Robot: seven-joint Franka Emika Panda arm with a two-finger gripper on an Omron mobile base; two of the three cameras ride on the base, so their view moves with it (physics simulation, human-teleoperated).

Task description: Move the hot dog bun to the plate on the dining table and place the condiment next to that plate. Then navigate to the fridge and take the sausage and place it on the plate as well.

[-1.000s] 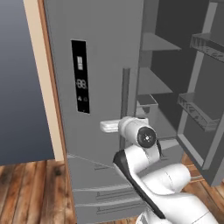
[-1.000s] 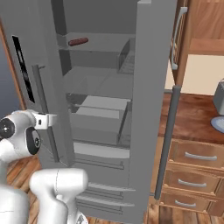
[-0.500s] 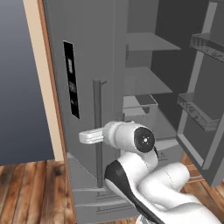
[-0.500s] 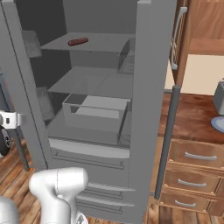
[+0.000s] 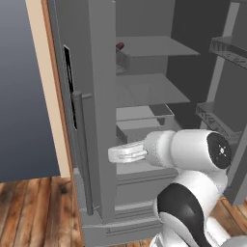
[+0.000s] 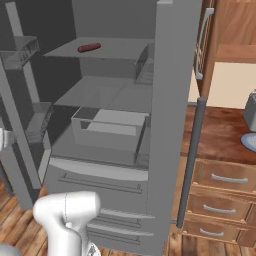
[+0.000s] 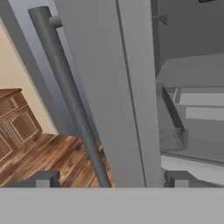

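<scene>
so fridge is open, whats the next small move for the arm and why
Probably pull the gripper off the door edge and lift toward the upper shelf: the fridge stands open, the sausage lies untouched up there, and the fingers straddle the door edge.

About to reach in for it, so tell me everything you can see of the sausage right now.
The sausage is a small, thin, dark red-brown cylinder with rounded ends, lying flat on the fridge's top grey shelf, toward its left side in the right base view. Nothing else touches it. In the left base view just one end peeks past the open door's edge.
</scene>
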